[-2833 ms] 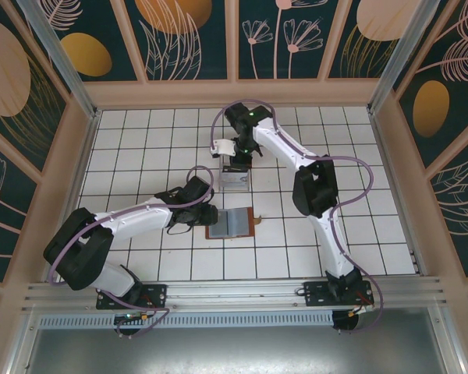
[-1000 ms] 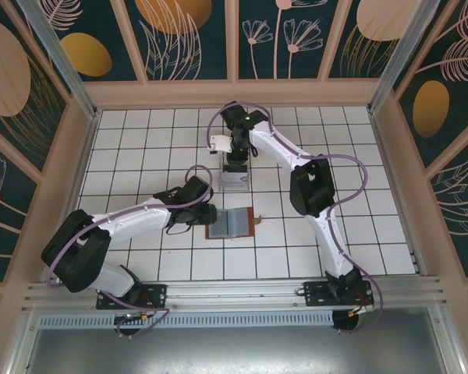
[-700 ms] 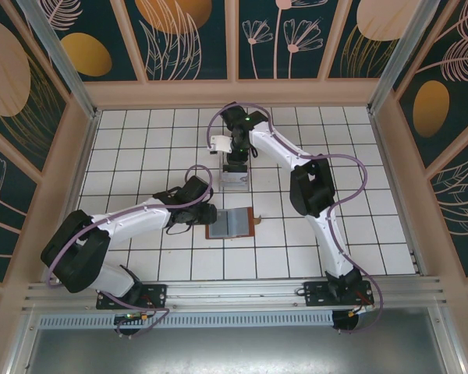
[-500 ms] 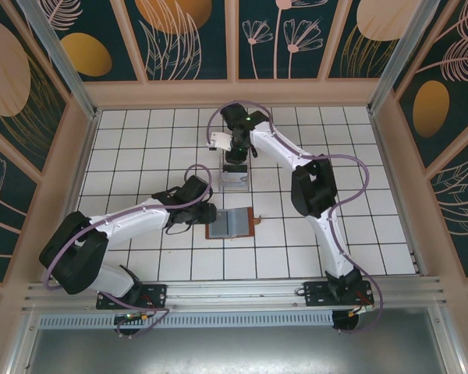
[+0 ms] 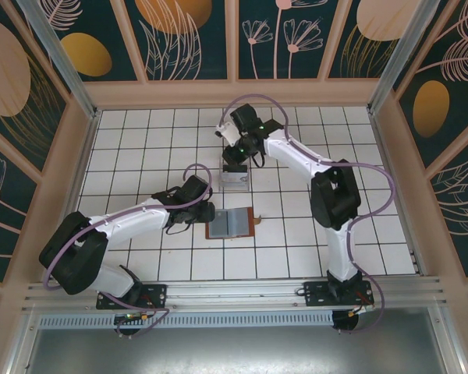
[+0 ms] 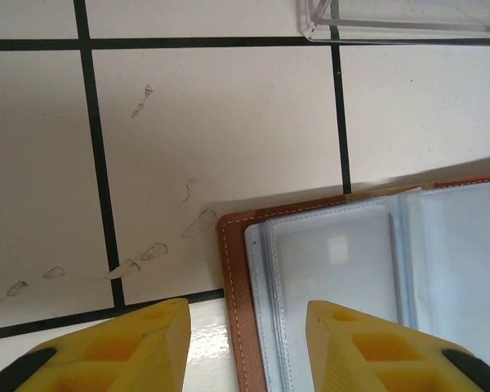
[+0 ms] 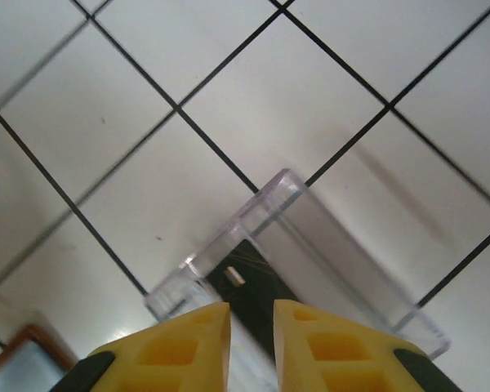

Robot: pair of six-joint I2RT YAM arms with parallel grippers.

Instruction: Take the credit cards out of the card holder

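Two arms lean over the white tiled table [image 5: 140, 156] in the top view. The left gripper [image 5: 207, 212] is low at the left edge of the wallet [image 5: 232, 224], which lies open and flat near the middle of the table, its grey-blue inside facing up. The right gripper [image 5: 235, 158] points down at the far end of the clear stand [image 5: 235, 179], which is just behind the wallet (the two are apart, not touching).

From the left wrist, the left gripper [image 6: 245, 314] is partly open and holds nothing. One yellow finger [image 6: 139, 343] is over bare tile and the other is over the wallet [image 6: 327, 269], so the stitched left border of the wallet sits between them. A corner of the clear stand [image 6: 400, 24] shows at the top.

From the right wrist, the right gripper [image 7: 251, 309] has its fingers [image 7: 180, 343] close together, with a narrow gap. Below them a dark card [image 7: 238, 282] sits in the clear stand [image 7: 327, 253]. Whether the fingers pinch this card or only hang over it, I cannot tell. A corner of the wallet [image 7: 20, 359] shows at the lower left.
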